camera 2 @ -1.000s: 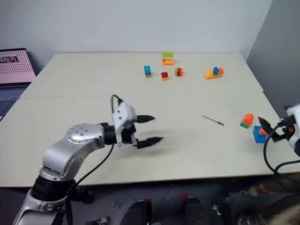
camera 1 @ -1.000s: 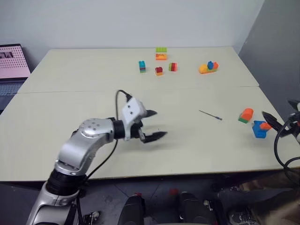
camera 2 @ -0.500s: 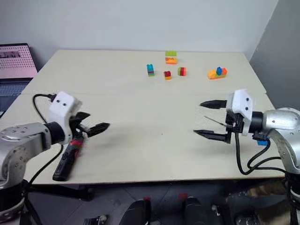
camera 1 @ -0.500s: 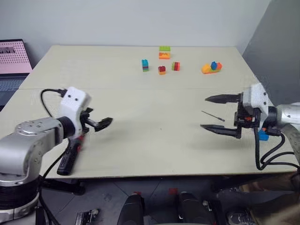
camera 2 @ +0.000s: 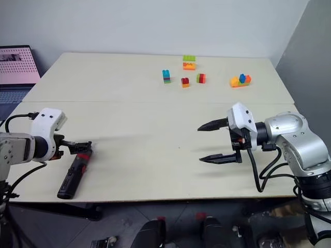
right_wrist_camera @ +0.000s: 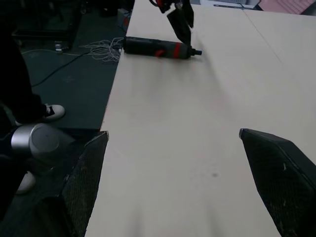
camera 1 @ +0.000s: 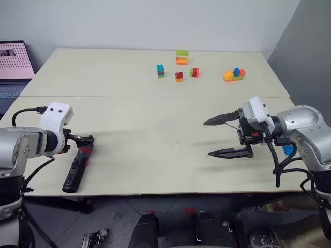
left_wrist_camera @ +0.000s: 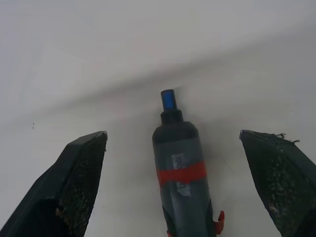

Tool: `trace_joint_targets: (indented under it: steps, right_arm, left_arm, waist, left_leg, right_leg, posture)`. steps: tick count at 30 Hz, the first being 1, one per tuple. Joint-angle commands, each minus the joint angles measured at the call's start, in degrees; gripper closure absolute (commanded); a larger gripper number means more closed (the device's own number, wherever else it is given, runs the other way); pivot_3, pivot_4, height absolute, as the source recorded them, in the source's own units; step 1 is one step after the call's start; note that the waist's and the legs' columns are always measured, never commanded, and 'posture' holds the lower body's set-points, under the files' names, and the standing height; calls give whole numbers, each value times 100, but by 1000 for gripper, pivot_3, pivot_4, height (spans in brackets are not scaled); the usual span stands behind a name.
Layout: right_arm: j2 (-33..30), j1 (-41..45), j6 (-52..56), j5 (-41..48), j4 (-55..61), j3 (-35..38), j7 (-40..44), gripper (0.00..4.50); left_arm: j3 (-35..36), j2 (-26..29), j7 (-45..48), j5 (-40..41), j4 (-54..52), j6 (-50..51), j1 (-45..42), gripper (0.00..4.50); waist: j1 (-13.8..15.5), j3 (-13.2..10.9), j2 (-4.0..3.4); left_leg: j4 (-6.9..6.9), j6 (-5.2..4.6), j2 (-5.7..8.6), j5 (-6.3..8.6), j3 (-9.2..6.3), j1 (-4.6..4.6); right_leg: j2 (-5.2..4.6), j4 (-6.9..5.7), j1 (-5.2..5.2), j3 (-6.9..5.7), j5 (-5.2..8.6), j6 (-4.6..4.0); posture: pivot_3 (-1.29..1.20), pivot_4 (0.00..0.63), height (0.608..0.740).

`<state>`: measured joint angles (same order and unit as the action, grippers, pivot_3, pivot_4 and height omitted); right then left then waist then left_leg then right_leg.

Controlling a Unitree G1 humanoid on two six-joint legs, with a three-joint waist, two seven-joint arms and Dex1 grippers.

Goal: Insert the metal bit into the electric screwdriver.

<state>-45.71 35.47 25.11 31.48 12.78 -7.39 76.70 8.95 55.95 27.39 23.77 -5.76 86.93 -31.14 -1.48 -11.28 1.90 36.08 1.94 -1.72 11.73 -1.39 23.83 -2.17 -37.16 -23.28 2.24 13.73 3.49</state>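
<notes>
The electric screwdriver [camera 1: 75,169], black with a red band, lies at the table's front left edge, its narrow blue-tipped end [left_wrist_camera: 168,98] pointing away from the edge. My left gripper [camera 1: 84,142] hangs open just above that end, and its fingers [left_wrist_camera: 81,168] stand either side of the tool without touching it. My right gripper [camera 1: 207,138] is open over the right half of the table, pointing left, with nothing between its fingers [right_wrist_camera: 276,168]. The metal bit is partly hidden. From the right wrist the screwdriver [right_wrist_camera: 158,48] shows far off, under the left gripper [right_wrist_camera: 180,17].
Several toy brick stacks [camera 1: 179,77] stand at the back of the table, with an orange and blue one [camera 1: 232,75] to the right. A blue brick [camera 1: 287,150] sits behind my right arm. A laptop [camera 1: 13,58] is at the far left. The table's front edge [camera 1: 170,194] is close.
My left gripper has swung from the table's middle out to the left, over the screwdriver's end. My right gripper has come in from the right edge and now partly covers the spot where the bit lay.
</notes>
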Motion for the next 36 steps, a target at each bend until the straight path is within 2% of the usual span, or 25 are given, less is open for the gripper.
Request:
trace_joint_targets:
  steps: [1, 13, 24, 29, 32, 36]
  right_arm:
    - [73, 178, -30, 6, 125, -53, 143, 29]
    - [107, 141, 213, 142, 355, -22, 126, 29]
    - [212, 214, 555, 382, 440, 83, -8, 29]
    - [145, 189, 588, 402, 476, 111, 1, 29]
    - [113, 174, 607, 415, 485, 130, 8, 0]
    - [122, 181, 613, 414, 445, 137, 13, 0]
  left_arm:
    - [-278, -84, -206, -165, 322, 327, -319, 0]
    - [-487, -265, -352, -266, 877, 502, -537, 0]
    - [-744, -430, -153, -417, 1917, -248, -880, 0]
    - [-858, -401, -13, -410, 1929, -254, -852, 0]
    - [-886, -363, 23, -405, 1833, -164, -782, 508]
    - [-940, -253, 92, -379, 1696, -55, -696, 1441]
  waist:
    - [-13, 1, 1]
    - [-29, 0, 2]
    - [-21, 1, 3]
    - [-23, 1, 3]
    - [-24, 1, 3]
    - [-24, 1, 3]
  left_leg:
    - [0, 0, 0, 0, -1, 0]
    - [0, 1, -1, 0, 1, 3]
    - [1, 1, 0, 0, 1, 2]
    - [2, 1, 0, -1, 0, 1]
    - [2, 1, 0, -1, 1, 0]
    - [3, 1, 0, -1, 1, 0]
  right_leg:
    - [1, -1, 0, 0, -2, 3]
    - [1, -9, -10, 2, -4, 3]
    - [1, -15, -10, 2, -6, 0]
    - [1, -17, -10, 3, -6, 1]
    - [1, -20, -10, 3, -6, 1]
    - [1, -20, -10, 4, -6, 1]
  posture:
    - [0, 150, 740]
    - [0, 150, 740]
    - [0, 150, 740]
    - [0, 150, 740]
    - [0, 150, 740]
    - [0, 150, 740]
